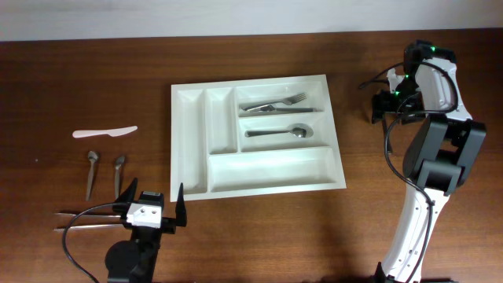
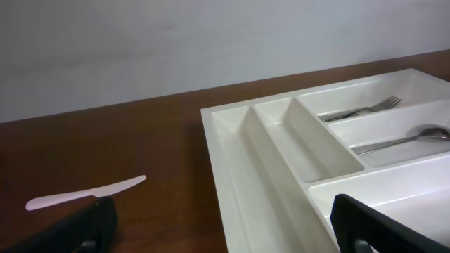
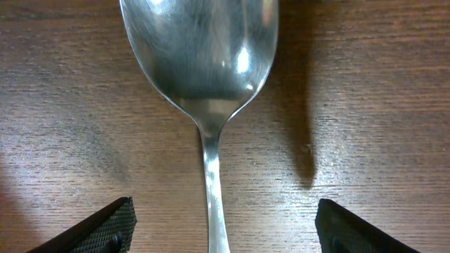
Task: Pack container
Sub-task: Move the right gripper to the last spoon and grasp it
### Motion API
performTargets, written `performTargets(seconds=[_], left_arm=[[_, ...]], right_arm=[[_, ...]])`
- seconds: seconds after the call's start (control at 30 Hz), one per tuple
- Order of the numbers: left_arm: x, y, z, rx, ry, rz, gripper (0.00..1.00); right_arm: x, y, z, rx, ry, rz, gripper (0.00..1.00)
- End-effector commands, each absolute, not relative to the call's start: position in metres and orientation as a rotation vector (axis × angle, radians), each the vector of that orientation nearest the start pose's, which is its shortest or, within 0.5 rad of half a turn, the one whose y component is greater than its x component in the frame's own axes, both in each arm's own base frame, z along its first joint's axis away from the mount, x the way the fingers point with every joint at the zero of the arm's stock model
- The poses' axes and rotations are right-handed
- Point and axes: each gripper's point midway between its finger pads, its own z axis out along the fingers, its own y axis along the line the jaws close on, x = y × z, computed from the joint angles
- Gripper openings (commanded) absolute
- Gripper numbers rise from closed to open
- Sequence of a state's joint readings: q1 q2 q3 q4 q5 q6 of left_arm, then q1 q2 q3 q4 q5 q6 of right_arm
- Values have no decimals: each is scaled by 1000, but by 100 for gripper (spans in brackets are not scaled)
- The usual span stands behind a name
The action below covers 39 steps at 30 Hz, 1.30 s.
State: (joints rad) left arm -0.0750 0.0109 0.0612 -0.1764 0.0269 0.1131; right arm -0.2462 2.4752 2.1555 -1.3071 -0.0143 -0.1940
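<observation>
The white five-compartment container [image 1: 194, 141] lies mid-table. A fork [image 1: 275, 104] lies in its top wide compartment and a spoon [image 1: 279, 132] in the middle one. The tray also shows in the left wrist view [image 2: 281, 151]. My left gripper [image 1: 155, 200] is open and empty, at the tray's front left corner [image 2: 225, 235]. My right gripper [image 1: 385, 104] is open, low over the table right of the tray. In the right wrist view a metal spoon [image 3: 200, 49] lies on the wood, its handle running between the open fingers [image 3: 225, 225]. The arm partly hides that spoon overhead.
Left of the tray lie a white plastic knife [image 1: 104, 132], also in the left wrist view [image 2: 84, 196], two small spoons [image 1: 92, 171] [image 1: 119, 167], and two long thin metal utensils [image 1: 82, 218] beside the left gripper. A wall stands behind the table.
</observation>
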Motion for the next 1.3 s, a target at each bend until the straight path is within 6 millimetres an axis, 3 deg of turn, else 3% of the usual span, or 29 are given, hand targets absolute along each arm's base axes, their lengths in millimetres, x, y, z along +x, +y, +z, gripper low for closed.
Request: performTargets(seconds=[0.0, 0.3, 0.67, 1.07, 1.27], left_arm=[[241, -23, 155, 196, 1688, 13, 99], [241, -23, 155, 196, 1688, 12, 99], [241, -23, 155, 196, 1688, 12, 99], [241, -23, 155, 196, 1688, 13, 99], [241, -23, 155, 196, 1688, 13, 99]], right_arm=[[451, -112, 6, 64, 3203, 15, 83], [449, -111, -6, 76, 3224, 22, 83], [450, -111, -7, 76, 3222, 28, 82], [429, -106, -30, 78, 3290, 53, 83], [433, -107, -31, 109, 3272, 44, 29]])
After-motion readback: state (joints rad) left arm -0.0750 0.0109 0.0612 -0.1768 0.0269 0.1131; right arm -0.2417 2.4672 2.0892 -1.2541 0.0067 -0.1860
